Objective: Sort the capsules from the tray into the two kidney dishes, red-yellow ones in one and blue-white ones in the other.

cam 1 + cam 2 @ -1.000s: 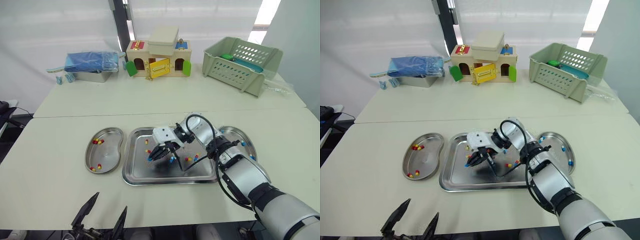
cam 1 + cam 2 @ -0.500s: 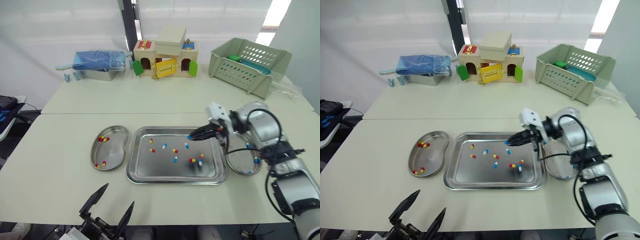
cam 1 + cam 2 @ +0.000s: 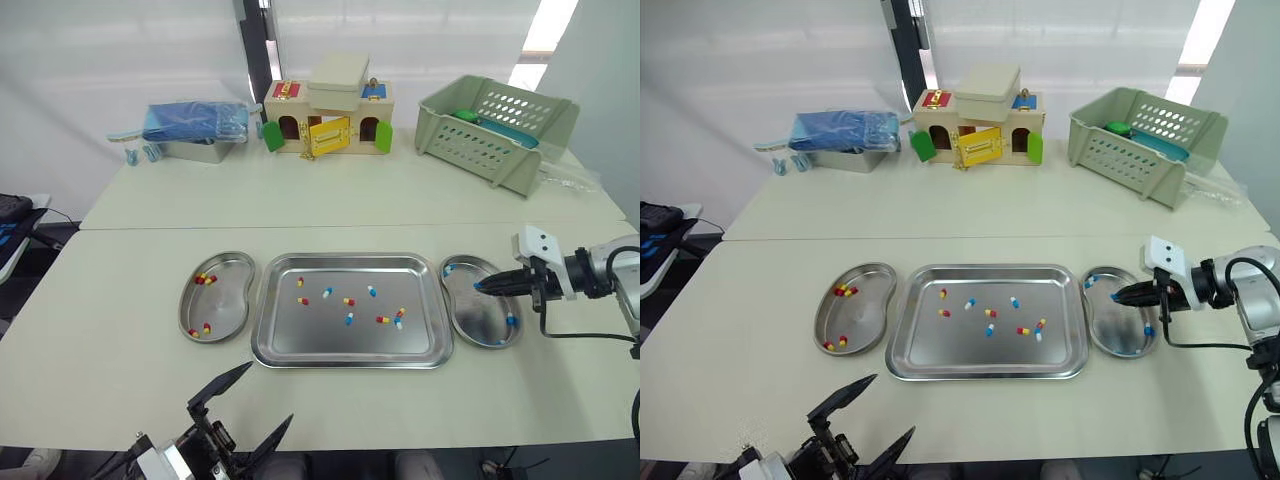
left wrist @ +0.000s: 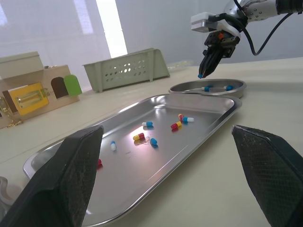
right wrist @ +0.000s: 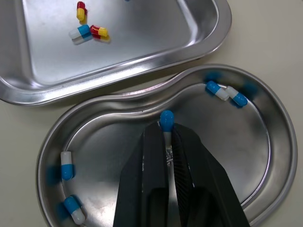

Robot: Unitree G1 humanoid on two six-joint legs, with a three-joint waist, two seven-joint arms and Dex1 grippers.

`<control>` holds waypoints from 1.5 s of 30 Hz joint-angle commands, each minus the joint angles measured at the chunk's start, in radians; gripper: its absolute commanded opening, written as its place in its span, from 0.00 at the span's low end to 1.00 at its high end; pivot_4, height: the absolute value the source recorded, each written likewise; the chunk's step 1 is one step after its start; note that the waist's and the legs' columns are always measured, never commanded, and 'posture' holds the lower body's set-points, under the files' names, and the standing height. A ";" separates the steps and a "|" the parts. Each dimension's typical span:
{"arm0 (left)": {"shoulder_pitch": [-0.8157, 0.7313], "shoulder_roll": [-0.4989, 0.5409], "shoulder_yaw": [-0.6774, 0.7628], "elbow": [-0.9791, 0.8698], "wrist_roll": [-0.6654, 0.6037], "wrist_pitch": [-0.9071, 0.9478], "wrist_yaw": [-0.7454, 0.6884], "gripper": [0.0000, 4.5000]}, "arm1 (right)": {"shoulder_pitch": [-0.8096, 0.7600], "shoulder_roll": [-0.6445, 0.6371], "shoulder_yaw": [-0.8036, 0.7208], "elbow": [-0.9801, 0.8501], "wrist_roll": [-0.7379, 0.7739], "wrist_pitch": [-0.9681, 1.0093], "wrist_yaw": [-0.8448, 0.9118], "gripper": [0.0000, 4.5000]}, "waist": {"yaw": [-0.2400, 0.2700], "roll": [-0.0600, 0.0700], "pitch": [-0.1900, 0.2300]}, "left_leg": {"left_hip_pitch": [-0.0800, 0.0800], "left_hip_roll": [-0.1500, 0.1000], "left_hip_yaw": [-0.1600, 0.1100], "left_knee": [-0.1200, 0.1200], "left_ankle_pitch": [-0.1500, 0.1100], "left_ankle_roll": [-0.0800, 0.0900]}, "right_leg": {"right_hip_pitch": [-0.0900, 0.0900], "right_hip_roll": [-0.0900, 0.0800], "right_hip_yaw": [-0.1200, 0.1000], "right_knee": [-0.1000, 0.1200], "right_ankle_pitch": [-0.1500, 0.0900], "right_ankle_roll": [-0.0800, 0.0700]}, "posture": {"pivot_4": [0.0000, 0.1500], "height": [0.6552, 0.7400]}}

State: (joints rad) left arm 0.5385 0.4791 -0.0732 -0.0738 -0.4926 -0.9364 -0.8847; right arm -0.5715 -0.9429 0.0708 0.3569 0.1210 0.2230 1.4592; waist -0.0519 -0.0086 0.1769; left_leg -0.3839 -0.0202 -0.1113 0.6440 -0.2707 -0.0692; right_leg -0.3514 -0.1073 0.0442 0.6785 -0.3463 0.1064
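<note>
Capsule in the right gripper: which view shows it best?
Right wrist view: blue-white capsule close up, pinched in the right gripper over the dish. Eye and left wrist views show a tiny blue tip.

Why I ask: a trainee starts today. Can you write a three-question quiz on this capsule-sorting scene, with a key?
1. Short answer: what colours are the capsules in the left kidney dish, beside the tray?
2. True or false: the right gripper has its fingers shut on a red-yellow capsule.
3. Pick one: the right gripper hangs over A) the tray, B) the left kidney dish, C) the right kidney dish.

Key: 1, red-yellow. 2, false, it holds a blue-white capsule. 3, C.
</note>
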 commanded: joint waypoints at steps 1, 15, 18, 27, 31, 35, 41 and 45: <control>0.008 0.006 0.011 -0.029 -0.016 0.013 0.001 1.00 | 0.000 -0.021 -0.013 -0.012 0.004 -0.004 -0.006 0.31 | 0.000 0.000 0.000 | 0.000 0.000 0.000 0.000 0.000 0.000 | 0.000 0.000 0.000 0.000 0.000 0.000 | 1.00 1.00; 0.110 0.125 0.371 -0.263 -0.139 0.564 0.324 1.00 | 0.102 -0.092 -0.239 0.081 0.158 0.022 -0.013 0.99 | 0.014 -0.005 0.003 | 0.000 0.000 -0.001 0.000 0.000 0.000 | 0.001 0.000 -0.002 0.000 0.000 0.000 | 1.00 1.00; 0.125 0.214 0.512 -0.270 -0.196 0.722 0.331 1.00 | 0.128 -0.110 -0.269 0.138 0.174 0.006 0.000 0.99 | 0.016 -0.006 0.004 | 0.000 0.001 -0.001 0.000 0.000 0.000 | 0.001 0.000 -0.001 0.000 0.000 0.000 | 1.00 1.00; 0.018 0.493 0.768 0.066 -0.167 1.005 0.080 1.00 | 0.190 -0.101 -0.299 0.323 0.160 -0.127 -0.017 0.99 | -0.003 -0.003 0.006 | 0.001 0.001 0.001 -0.001 0.000 0.000 | 0.001 0.001 -0.001 0.000 0.000 0.000 | 1.00 1.00; -0.029 0.493 0.781 0.111 -0.124 1.032 0.031 1.00 | 0.214 -0.094 -0.292 0.331 0.158 -0.153 -0.019 0.99 | -0.007 -0.003 0.006 | 0.001 0.001 0.001 -0.001 0.000 0.000 | 0.001 0.001 -0.001 0.000 0.000 -0.001 | 1.00 1.00; -0.049 0.492 0.789 0.135 -0.084 1.055 -0.008 1.00 | 0.219 -0.078 -0.285 0.322 0.160 -0.155 -0.029 0.99 | -0.011 -0.003 0.006 | 0.001 0.002 0.001 -0.002 0.000 0.000 | 0.000 0.001 -0.001 0.000 0.000 -0.001 | 1.00 1.00; -0.135 0.477 0.785 0.180 -0.046 1.029 -0.040 1.00 | 0.190 -0.067 -0.281 0.312 0.151 -0.160 -0.063 0.99 | -0.007 -0.003 0.006 | 0.001 0.002 0.001 -0.001 0.000 0.000 | 0.001 0.001 -0.001 0.001 0.000 -0.001 | 1.00 1.00; -0.165 0.477 0.761 0.206 -0.018 1.035 -0.075 1.00 | 0.204 -0.078 -0.292 0.282 0.161 -0.147 -0.067 0.99 | -0.007 -0.003 0.006 | 0.001 0.002 0.001 -0.001 0.000 0.000 | 0.001 0.001 -0.001 0.001 0.000 -0.001 | 1.00 1.00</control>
State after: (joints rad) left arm 0.3737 0.9546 0.6739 0.1193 -0.5230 0.1028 -0.9411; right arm -0.3758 -1.0042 -0.1954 0.6655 0.2664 0.0750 1.3931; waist -0.0586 -0.0119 0.1833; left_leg -0.3830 -0.0179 -0.1103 0.6429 -0.2707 -0.0693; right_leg -0.3507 -0.1064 0.0430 0.6790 -0.3468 0.1057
